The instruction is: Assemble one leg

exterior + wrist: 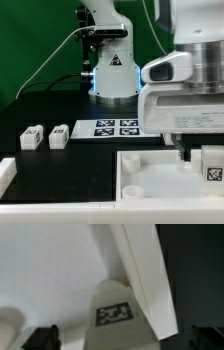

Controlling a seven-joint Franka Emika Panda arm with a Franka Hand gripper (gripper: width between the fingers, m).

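1. Two spare legs [43, 137] lie on the table at the exterior view's left
2. Tray [150, 172], lower right, rigid
3. Leg [212, 163] sits in tray's corner beside wall; likely light, stiff, smooth: grasp flat sides
4. Gripper [184, 150] above it, spread wide, empty
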